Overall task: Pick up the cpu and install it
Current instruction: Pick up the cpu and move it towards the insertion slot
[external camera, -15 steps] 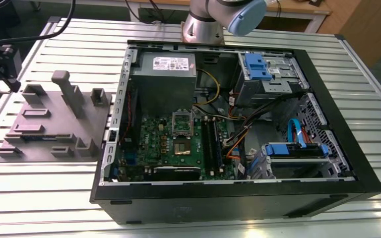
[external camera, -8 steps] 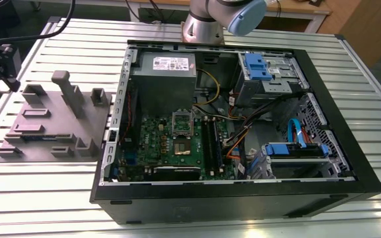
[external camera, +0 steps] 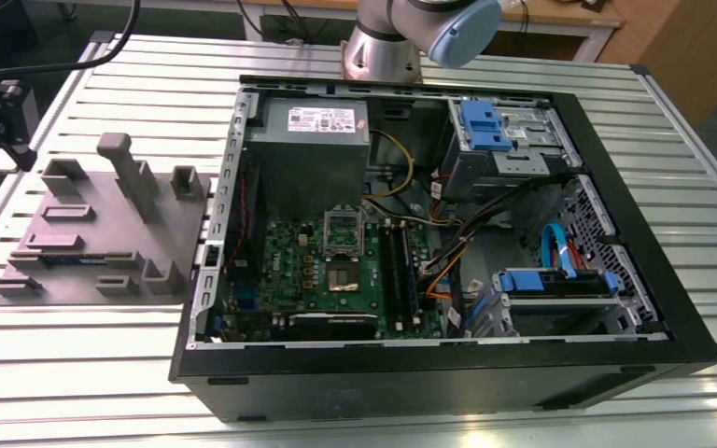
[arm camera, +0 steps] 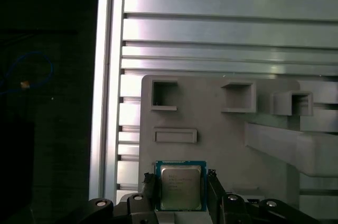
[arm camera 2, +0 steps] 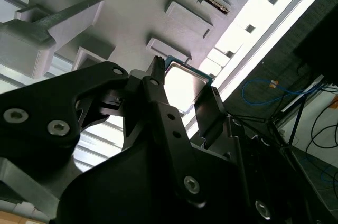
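- Gripper [arm camera: 180,180]: seen in both wrist views, its two dark fingers [arm camera: 149,188] closed against opposite edges of the cpu. The grip is judged to be taken on the rim so that the metal top and the underside are left untouched.
- Cpu [arm camera: 180,187]: a flat square chip with a silver top and a blue-green rim, carried squarely between the fingers above one end of the grey fixture tray. It seems to be held clear of the tray surface, though this cannot be settled from these angles.
- Fixture tray [external camera: 97,231]: laid on the worktop [external camera: 85,373] beside the computer case. Raised pockets and posts are moulded into it, presumably so that parts are kept at fixed, known positions.
- Computer case [external camera: 680,317]: laid on its side with the panel off, so that the motherboard [external camera: 296,266] is presented face up to an approach from above. It lies well apart from the cpu.
- Arm [external camera: 390,47]: its base is mounted behind the case.
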`<control>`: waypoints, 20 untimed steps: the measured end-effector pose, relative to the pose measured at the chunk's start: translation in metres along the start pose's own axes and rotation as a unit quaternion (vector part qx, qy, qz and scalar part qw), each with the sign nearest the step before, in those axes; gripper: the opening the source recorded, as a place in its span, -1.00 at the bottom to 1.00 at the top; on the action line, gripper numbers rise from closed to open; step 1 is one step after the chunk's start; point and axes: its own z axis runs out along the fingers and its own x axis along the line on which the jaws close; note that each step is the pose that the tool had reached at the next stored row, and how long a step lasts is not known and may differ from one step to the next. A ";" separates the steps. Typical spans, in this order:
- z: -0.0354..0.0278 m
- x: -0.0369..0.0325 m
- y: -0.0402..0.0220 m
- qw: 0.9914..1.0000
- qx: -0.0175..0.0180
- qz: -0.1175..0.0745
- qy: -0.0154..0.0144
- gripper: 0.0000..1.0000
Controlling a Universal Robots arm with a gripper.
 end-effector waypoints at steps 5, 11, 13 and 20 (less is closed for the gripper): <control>-0.0009 0.0000 0.0001 1.000 0.000 0.000 0.000 -0.05; -0.0025 0.0000 0.0001 1.000 0.000 0.000 0.000 -0.05; -0.0032 0.0000 0.0002 1.000 0.000 0.000 0.000 -0.05; -0.0037 -0.0006 0.0002 1.000 0.000 0.000 0.000 -0.05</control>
